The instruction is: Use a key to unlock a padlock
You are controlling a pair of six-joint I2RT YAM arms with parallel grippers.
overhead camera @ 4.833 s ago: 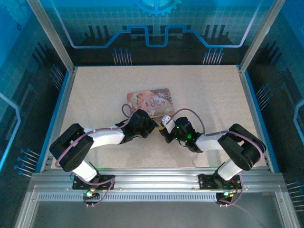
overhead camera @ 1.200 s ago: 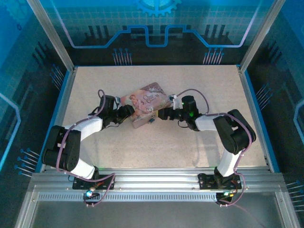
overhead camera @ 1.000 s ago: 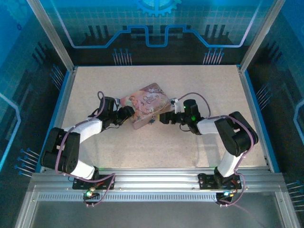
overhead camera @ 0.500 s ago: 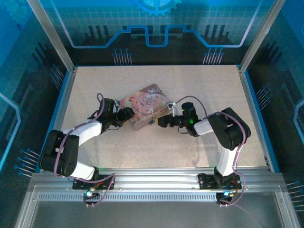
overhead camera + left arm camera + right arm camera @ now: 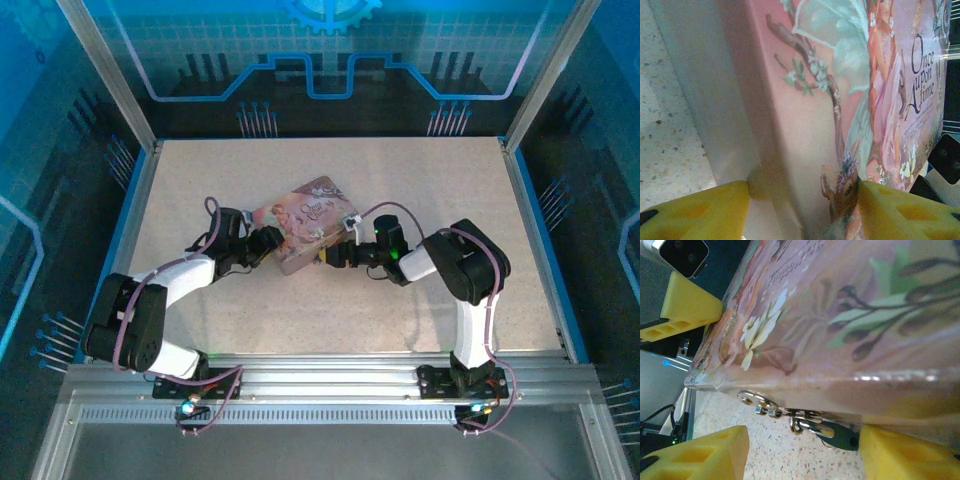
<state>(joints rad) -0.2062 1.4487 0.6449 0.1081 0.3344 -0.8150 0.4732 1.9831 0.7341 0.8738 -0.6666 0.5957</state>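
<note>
The left gripper (image 5: 804, 196) was clamped across a corner of the tin box (image 5: 805, 100), one pad on its side wall and one on its lid, evidently to steady it. The padlock (image 5: 821, 431) hung from the hasp on the box's front wall, just above the table (image 5: 765, 452). It lay between the spread fingers of the right gripper (image 5: 804, 441), which had not closed on it. The key could not be identified.
</note>
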